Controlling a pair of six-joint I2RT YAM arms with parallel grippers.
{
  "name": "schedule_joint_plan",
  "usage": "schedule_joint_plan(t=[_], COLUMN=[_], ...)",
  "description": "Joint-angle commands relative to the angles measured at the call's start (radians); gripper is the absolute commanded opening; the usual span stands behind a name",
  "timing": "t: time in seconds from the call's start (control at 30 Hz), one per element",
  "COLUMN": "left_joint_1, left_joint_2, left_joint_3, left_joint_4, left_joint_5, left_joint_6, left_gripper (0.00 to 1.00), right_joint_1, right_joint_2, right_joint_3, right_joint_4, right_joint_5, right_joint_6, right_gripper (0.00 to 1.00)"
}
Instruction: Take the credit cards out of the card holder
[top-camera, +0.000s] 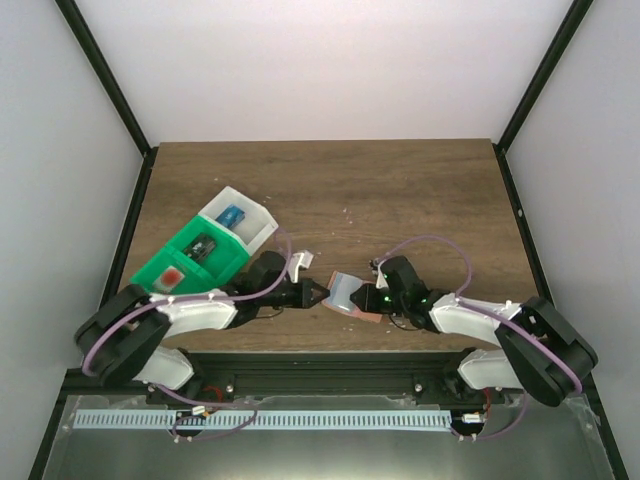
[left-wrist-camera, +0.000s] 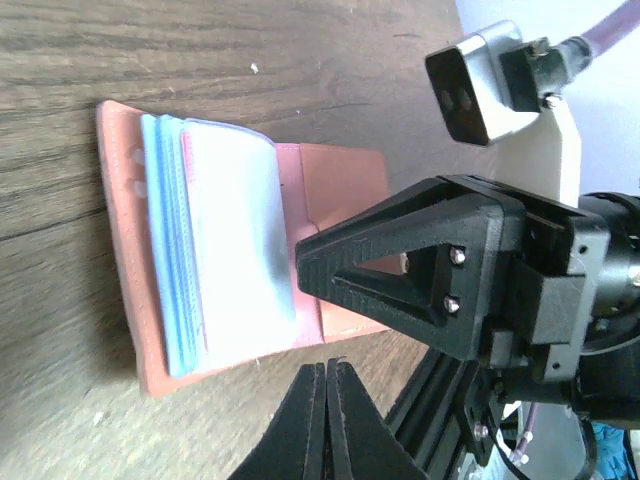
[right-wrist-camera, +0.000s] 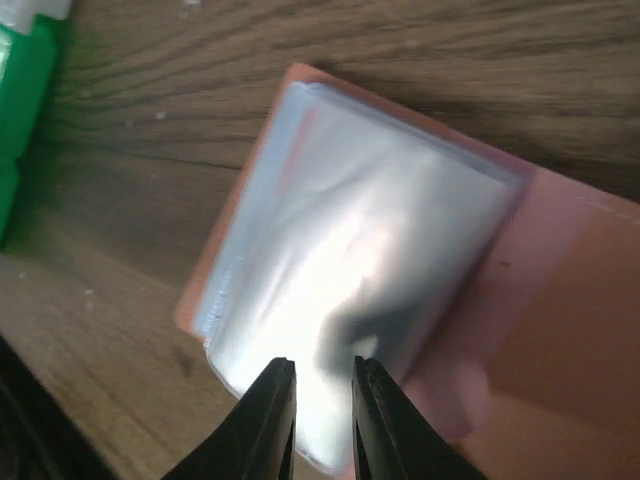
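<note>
The card holder (top-camera: 350, 295) lies open near the table's front edge, with salmon-orange panels and light blue clear sleeves. It also shows in the left wrist view (left-wrist-camera: 230, 250) and the right wrist view (right-wrist-camera: 380, 230). My left gripper (top-camera: 322, 295) is shut and empty, with its tip (left-wrist-camera: 327, 368) just off the holder's near edge. My right gripper (top-camera: 370, 298) sits over the holder from the right, its jaws a narrow gap apart (right-wrist-camera: 322, 372) above the sleeves, with nothing seen between them. A blue card (top-camera: 233, 215), a dark card (top-camera: 203, 247) and a red card (top-camera: 173, 275) lie in the trays.
A green tray (top-camera: 215, 268) and a white tray (top-camera: 262, 228) stand side by side at the left, behind my left arm. The green tray's corner shows in the right wrist view (right-wrist-camera: 20, 90). The black frame rail (top-camera: 320, 360) runs along the near edge.
</note>
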Motion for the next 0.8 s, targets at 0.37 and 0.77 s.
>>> schedule_joint_plan(t=[0.37,0.77], left_joint_1=[-0.004,0.000], left_joint_2=[-0.322,-0.272], left_joint_3=[-0.095,-0.074], left_joint_4=[-0.267,-0.218], left_joint_5=[-0.242,-0.183], left_joint_6=[0.035,-0.026], left_gripper=[0.00,0.52], right_joint_1=[0.051,0.052], right_joint_2=[0.199,0.211], right_joint_3=[0.134,0.118], right_joint_4=[0.063,0.025], right_joint_5=[-0.081,0.059], right_joint_6=[-0.019,-0.034], right_gripper=[0.21,0.17])
